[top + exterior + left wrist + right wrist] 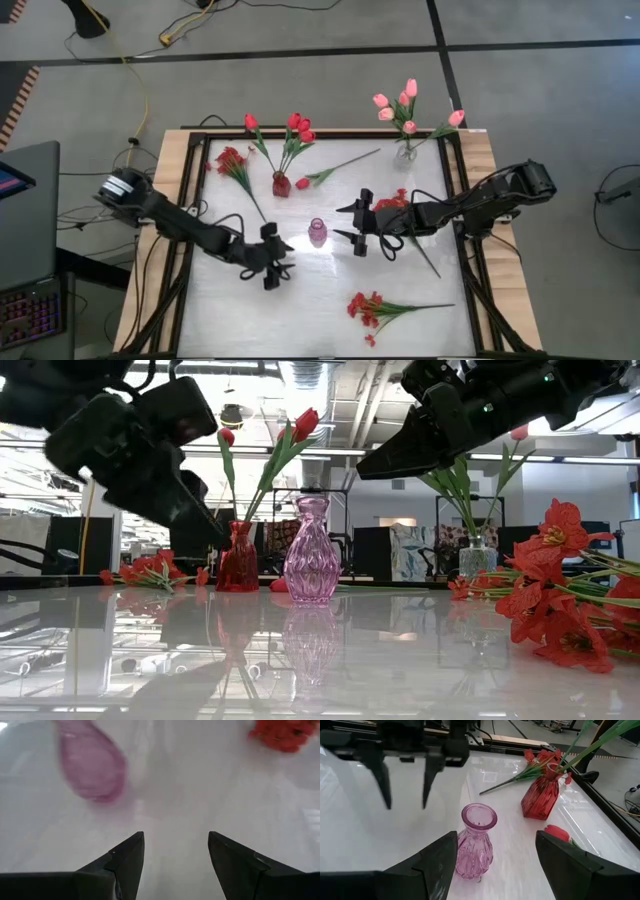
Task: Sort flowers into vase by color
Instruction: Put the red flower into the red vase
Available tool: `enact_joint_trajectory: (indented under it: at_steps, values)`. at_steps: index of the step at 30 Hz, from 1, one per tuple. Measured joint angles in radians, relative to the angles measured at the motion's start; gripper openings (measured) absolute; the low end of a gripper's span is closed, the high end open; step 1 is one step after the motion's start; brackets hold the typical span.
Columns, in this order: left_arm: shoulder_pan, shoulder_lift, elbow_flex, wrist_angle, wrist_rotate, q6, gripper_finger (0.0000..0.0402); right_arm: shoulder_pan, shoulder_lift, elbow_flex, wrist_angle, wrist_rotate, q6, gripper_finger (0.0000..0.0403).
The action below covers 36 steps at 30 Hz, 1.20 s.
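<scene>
A pink glass vase (317, 233) (476, 840) stands upright mid-table. My right gripper (346, 224) (495, 851) hovers open just right of it, touching nothing. My left gripper (279, 262) (175, 851) hangs open to the vase's left and nearer, fingers slanting down. A red vase (281, 184) holds red tulips (299, 127). A clear vase (405, 151) holds pink tulips (404, 105). One red tulip (304, 183) lies beside the red vase. Red blossom bunches lie at the far left (232, 161), under my right arm (393, 200) and near the front edge (368, 307).
A dark frame (455, 190) runs around the glossy white tabletop (300, 310). The stem (428, 258) of the bunch under my right arm slants toward the near right. Cables (135, 150) hang off the table's far left corner. Open surface lies in front of the pink vase.
</scene>
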Motion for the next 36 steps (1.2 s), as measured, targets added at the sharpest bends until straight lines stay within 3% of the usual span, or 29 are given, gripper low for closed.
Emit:
enact_joint_trajectory:
  at_steps: [9, 13, 19, 22, 36]
  values:
    - [-0.052, 0.124, 0.018, 0.134, 0.005, -0.006, 0.0208, 0.0, 0.0, 0.0, 0.0, 0.0, 0.0, 0.0295]
    - [-0.056, 0.187, 0.126, 0.063, 0.011, -0.045, 0.0208, 0.0, 0.0, 0.0, 0.0, 0.0, 0.0, 0.0295]
    - [-0.039, 0.303, 0.373, -0.258, -0.024, -0.008, 0.0208, 0.0, 0.0, 0.0, 0.0, 0.0, 0.0, 0.0295]
    - [-0.006, 0.346, 0.455, -0.339, -0.028, 0.022, 0.0208, 0.0, 0.0, 0.0, 0.0, 0.0, 0.0, 0.0295]
    - [0.166, 0.374, 0.487, -0.35, 0.052, 0.158, 0.0208, 0.0, 0.0, 0.0, 0.0, 0.0, 0.0, 0.0295]
